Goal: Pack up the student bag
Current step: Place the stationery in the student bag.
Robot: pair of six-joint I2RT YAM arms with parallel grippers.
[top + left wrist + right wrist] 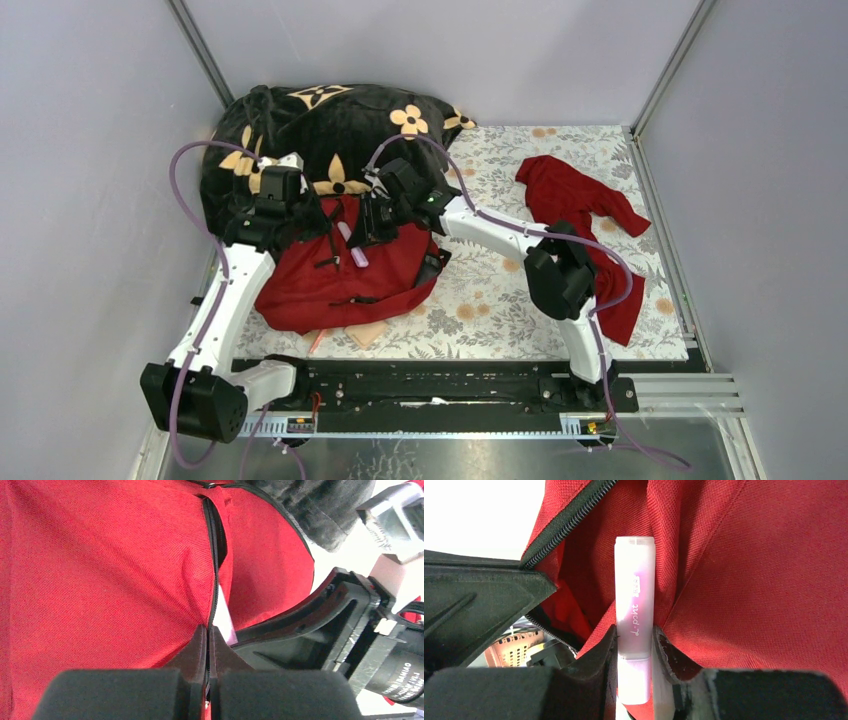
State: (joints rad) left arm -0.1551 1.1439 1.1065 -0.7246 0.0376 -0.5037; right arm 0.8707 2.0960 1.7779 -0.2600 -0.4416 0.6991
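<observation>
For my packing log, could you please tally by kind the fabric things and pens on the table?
Backpack: 1, the red student bag
Blanket: 1, black with orange flowers
Garment: 1, red, lying apart from the bag
Marker: 1, pink, at the bag's open zipper
Total: 4

Soft, even light, faint shadows; wrist-view backgrounds blow out white, near padding of the left pincer (pixel 208 632) blurred.

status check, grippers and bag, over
Status: left gripper shut on student bag zipper edge; right gripper shut on pink marker, tip at the open slit. Behind the bag, black blanket bunched, not over the opening.
</observation>
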